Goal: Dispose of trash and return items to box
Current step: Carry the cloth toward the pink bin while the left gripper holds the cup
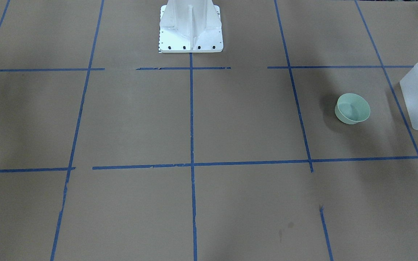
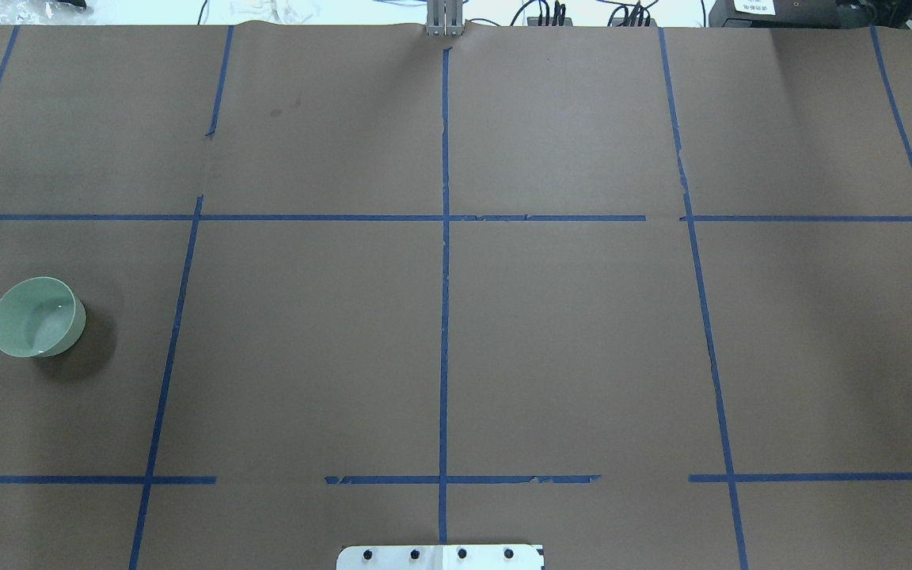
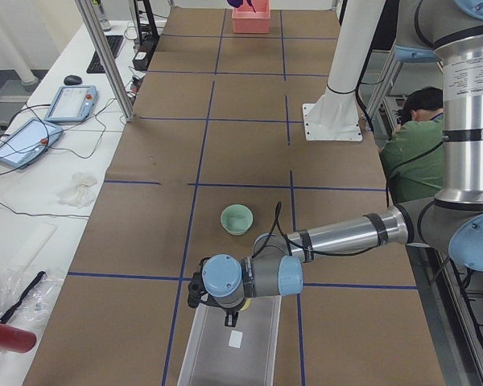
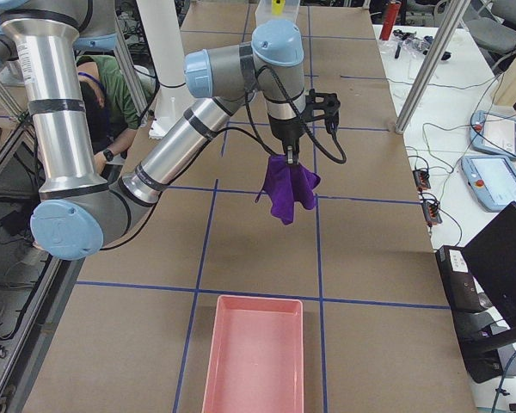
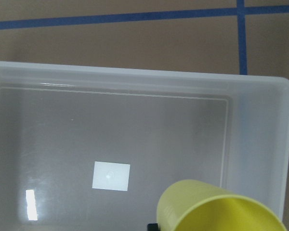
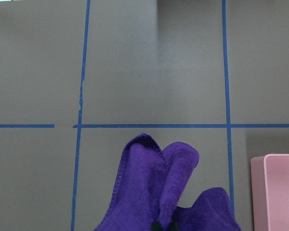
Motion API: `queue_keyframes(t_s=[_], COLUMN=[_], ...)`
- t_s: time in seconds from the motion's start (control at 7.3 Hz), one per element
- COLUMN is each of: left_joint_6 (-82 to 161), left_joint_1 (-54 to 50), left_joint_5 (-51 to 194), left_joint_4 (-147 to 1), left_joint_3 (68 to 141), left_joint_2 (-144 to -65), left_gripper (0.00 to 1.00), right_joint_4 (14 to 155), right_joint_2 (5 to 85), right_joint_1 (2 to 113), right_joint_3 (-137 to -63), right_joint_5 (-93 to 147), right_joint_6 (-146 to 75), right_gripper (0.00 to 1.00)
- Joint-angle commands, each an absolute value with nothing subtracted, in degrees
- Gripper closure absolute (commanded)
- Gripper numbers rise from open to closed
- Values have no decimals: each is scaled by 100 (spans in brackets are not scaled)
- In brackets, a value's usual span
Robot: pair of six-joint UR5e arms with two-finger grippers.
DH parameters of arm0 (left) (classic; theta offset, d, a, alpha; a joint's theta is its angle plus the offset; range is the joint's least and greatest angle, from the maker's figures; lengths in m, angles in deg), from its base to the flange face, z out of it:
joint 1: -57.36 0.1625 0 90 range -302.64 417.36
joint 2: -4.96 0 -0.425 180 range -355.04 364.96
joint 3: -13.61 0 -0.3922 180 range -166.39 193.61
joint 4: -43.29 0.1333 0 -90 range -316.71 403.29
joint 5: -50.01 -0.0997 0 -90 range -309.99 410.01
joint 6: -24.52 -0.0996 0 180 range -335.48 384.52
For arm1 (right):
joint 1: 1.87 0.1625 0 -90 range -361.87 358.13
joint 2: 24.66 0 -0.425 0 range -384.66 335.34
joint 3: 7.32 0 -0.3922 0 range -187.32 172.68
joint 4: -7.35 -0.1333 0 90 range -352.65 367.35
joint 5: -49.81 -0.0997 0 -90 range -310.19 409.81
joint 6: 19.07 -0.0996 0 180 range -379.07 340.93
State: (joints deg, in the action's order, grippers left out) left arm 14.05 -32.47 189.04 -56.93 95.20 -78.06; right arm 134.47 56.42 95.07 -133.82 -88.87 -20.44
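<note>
Frosted box lies nearest in the left side view. Purple cloth is clamped in the right fingers, far off. Near the box, the green bowl is seen standing. Yellow cup, clamped in the left fingers over the box, is best lowered upright before being released.

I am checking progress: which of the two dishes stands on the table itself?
The pale green bowl; it sits on the table, while the yellow cup is held over the frosted bin.
</note>
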Motion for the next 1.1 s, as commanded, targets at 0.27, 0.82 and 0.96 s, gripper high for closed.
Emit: queue_keyframes(t_s=[0.27,0.82,0.96], left_joint_6=[1784,1767,1758], left_joint_1=[-2860,-2807,-2816], left_joint_5=[18941,18888,18888], left_joint_4=[-6630,-6762,-6780], left_joint_3=[9007,8981,8998], left_joint_2=[-7810,-7810,-7810], left_gripper=[100,46,38], right_joint_4=[13462,13462,13462], right_joint_2=[5681,5742,5742], right_joint_1=[9719,9763,9780], right_joint_3=[-13168,-13168,-13168], right_joint_5=[-8879,-8879,-8870], right_joint_6=[-1626,-1530,-1530], right_gripper=[100,100,100])
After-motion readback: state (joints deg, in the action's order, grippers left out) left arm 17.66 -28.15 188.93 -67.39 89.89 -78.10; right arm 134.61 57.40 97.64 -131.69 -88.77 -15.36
